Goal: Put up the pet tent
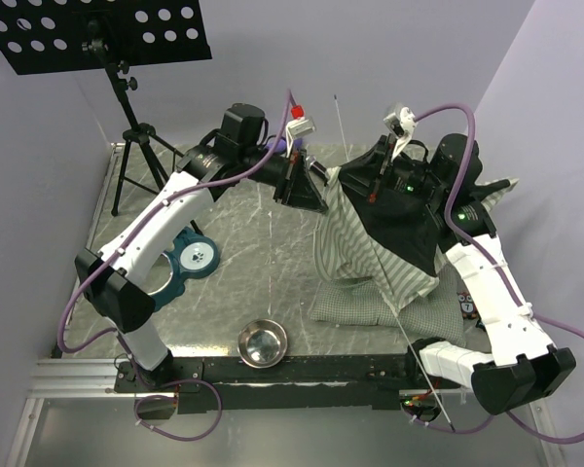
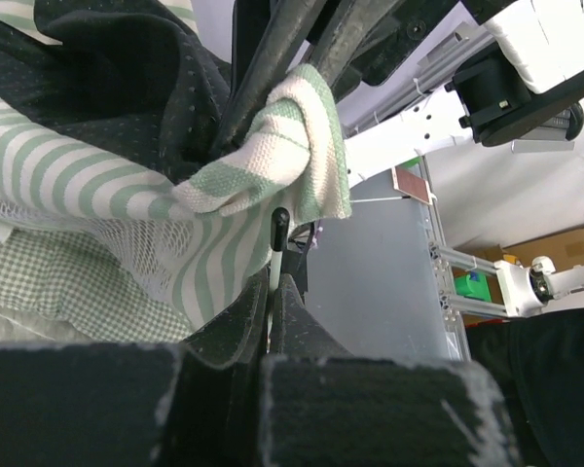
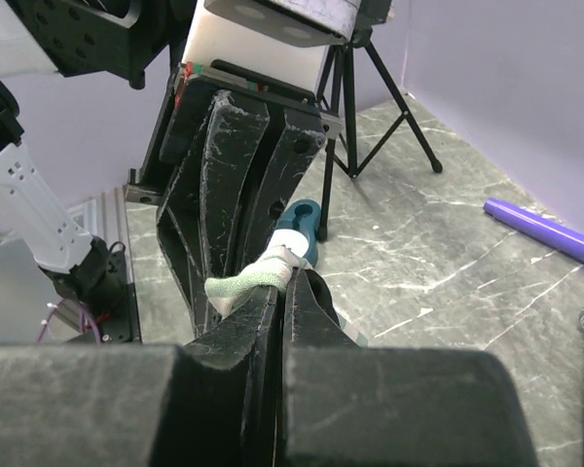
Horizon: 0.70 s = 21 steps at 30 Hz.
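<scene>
— Between the two arms, toward the back of the grey marbled table (image 1: 258,277), what did we find the grippers doing?

— We found the left gripper (image 2: 273,297) closed tight on a thin white pole (image 2: 275,258) with a black tip. The right gripper (image 3: 284,284) was pinched shut on a rolled green-and-white tab of the large soft striped pet tent (image 1: 343,243).

— What could we not make out?

— We could not tell how far the pole ran back between the fingers. From above, the right arm covered the tent's upper part.

— And the poses?

— We saw both arms reaching inward, their fingertips nearly meeting. The tent sat slumped on its grey-green checked cushion mat (image 1: 355,304), right of centre, well apart from the round steel bowl (image 1: 262,342).
</scene>
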{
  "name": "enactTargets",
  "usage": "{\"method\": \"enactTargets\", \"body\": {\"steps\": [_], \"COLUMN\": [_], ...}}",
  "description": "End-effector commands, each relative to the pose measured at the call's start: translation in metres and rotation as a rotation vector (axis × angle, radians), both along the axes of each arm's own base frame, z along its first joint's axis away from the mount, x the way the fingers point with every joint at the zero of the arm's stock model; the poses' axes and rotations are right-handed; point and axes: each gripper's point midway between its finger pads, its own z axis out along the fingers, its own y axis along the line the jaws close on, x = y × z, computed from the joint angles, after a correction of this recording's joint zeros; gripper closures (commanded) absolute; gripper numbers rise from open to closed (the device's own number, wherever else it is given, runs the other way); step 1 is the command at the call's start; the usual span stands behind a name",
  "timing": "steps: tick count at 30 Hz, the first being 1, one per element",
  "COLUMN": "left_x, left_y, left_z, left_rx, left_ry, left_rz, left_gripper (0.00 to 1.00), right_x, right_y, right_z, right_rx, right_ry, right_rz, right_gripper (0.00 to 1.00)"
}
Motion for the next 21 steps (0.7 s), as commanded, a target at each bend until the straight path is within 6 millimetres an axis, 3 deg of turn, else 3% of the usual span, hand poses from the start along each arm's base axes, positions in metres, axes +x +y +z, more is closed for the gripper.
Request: {"method": "enactTargets", "body": {"steps": [1,8,21], "left_x": [-0.015,-0.032,-0.032], "left_y": [-0.006,0.000,-0.004], "left_z": [-0.038,-0.056,-0.063], "left_rx": [0.131,0.148,0.177], "left_ry": [0.092,0.104,0.079], "left_rz": [-0.026,-0.051,-0.040], "left_gripper": [0.99,0.99,0.99], "right_x": [-0.027,-0.016,-0.016], "right_y": [-0.001,-0.002,-0.002], "right_z": [0.067,0.076,0.079], "right_rx": [0.083,0.124,0.147], "right_ry": [-0.271,-0.239,-0.212], "right_rz": [0.022,-0.018,-0.019], "right_gripper": [1.00,1.00,1.00]}}
